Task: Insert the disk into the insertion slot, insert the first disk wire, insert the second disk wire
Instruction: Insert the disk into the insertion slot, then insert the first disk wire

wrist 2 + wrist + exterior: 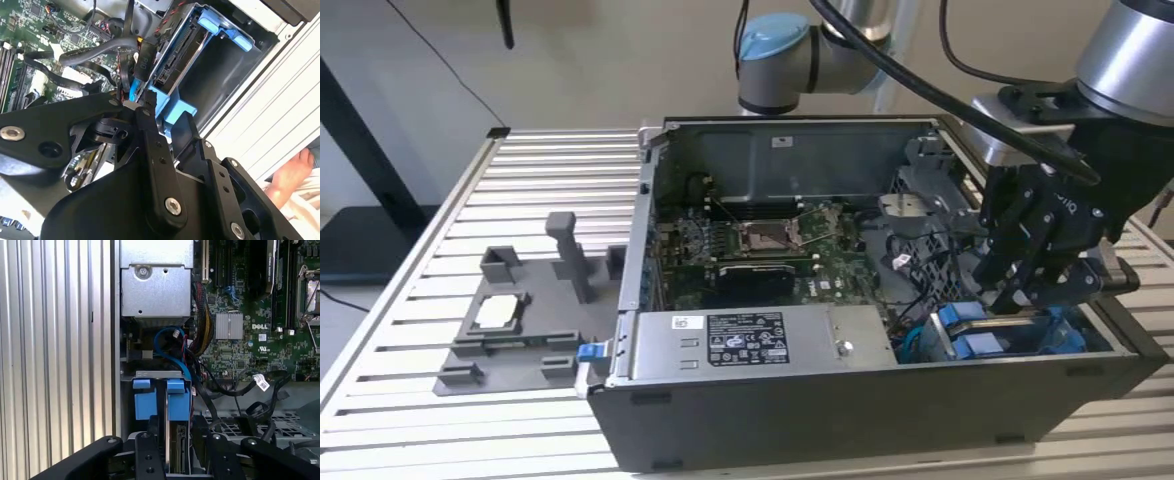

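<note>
Setting: open dark grey metal computer case (854, 420), lying on its side on a ribbed aluminium slat table (547, 180).
Arm: silver robot arm with blue joint caps (787, 50), reaching down into the case on the exterior view's right.
Tool: black multi-link gripper (1014, 298), set low in the case's near corner, right at the drive bay.
Tool state: whether it clamps the carrier or merely straddles it is not to be made out. In both wrist views the gripper (165, 114) (181, 436) sits around the end of the blue frame.
Task item: flat silver-beige disk in a bright blue plastic carrier frame (180, 52), standing on edge inside the grey metal drive bay (235, 65). Its blue tabs (177, 402) are seen end-on in the first wrist view. In the exterior view it (981, 340) lies just beside the power-supply box.
Wiring: black cable bundle (100, 50) and a thin blue cable (167, 340), loose near the disk's connector edge.
Power supply: grey labelled metal box (747, 345), along the case's near wall.
Board: green motherboard (774, 245), mid-case.
Fixture: grey plastic holder block (520, 320), on the table right beside the case, on the exterior view's left.
Bystander: a person's hand (292, 175), beyond the table edge.
</note>
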You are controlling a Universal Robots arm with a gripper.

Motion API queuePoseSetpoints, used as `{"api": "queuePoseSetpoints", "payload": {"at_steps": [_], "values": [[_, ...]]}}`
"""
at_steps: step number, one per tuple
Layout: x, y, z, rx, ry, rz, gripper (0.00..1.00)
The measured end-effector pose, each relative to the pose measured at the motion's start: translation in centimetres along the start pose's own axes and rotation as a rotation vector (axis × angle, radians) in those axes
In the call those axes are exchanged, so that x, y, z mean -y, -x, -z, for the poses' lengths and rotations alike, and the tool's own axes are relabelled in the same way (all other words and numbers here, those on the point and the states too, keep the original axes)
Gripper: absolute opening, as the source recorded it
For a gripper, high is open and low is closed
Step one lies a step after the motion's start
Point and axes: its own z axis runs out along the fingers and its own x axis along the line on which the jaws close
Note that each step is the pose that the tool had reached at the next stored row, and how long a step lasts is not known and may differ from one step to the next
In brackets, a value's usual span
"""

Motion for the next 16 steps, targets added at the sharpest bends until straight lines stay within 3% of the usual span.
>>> {"api": "queuePoseSetpoints", "payload": {"at_steps": [6,16], "values": [[0.01,0.00,0.11,0.0000,0.0000,0.000,0.41],[-0.02,0.08,2.01,0.0000,-0.0013,0.000,0.41]]}}
